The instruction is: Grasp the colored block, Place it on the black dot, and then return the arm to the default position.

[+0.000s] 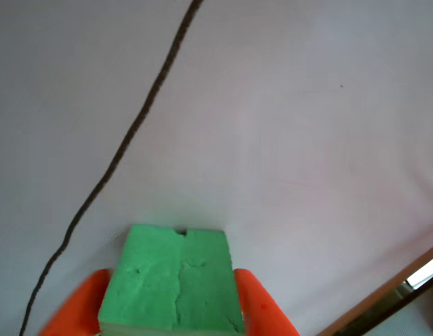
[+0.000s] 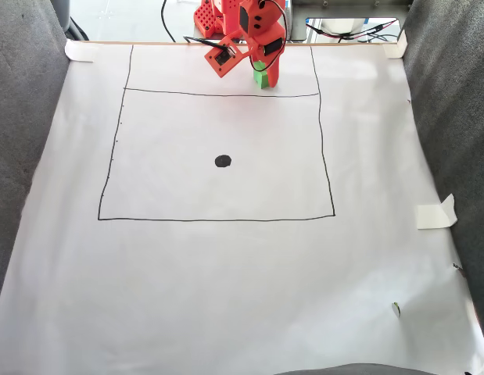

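In the other view, a thin dark line (image 1: pixel 125 150) runs on the white paper (image 1: pixel 307 140) from the top down to the lower left; its stroke looks a little rough. Right of it, at the bottom, the gripper (image 1: pixel 175 308) is closing on the block (image 1: pixel 171 280): one orange finger (image 1: pixel 76 308) is at each side of it. The block is bright green and foam-like, with a matte, creased face and small cracks.

In the fixed view, the paper (image 2: pixel 226 297) is smooth and carries a drawn rectangle (image 2: pixel 214 219). The dot (image 2: pixel 223 161), a solid black oval, lies inside it near the middle. The block (image 2: pixel 262 77) is at the top, just above the rectangle's upper line, well apart from the dot, under the orange plastic arm (image 2: pixel 253 31). A piece of tape (image 2: pixel 437 214) sits at the right edge.
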`<state>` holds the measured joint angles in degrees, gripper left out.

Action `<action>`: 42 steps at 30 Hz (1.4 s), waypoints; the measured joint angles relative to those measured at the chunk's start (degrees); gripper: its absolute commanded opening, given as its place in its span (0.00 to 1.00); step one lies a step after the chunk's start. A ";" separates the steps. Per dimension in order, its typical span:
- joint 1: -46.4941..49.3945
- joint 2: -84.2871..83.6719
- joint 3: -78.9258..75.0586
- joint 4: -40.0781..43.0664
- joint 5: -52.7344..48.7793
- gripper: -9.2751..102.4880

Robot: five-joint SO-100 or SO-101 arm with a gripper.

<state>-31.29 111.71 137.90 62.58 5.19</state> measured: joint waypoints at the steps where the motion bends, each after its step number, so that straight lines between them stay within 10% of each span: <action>1: 0.18 0.00 0.09 -0.62 -0.09 0.17; 17: 4.75 0.00 -1.05 -2.90 1.85 0.08; 42: 18.28 -23.91 -42.45 7.47 28.48 0.08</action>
<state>-13.01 87.80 95.45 70.05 33.66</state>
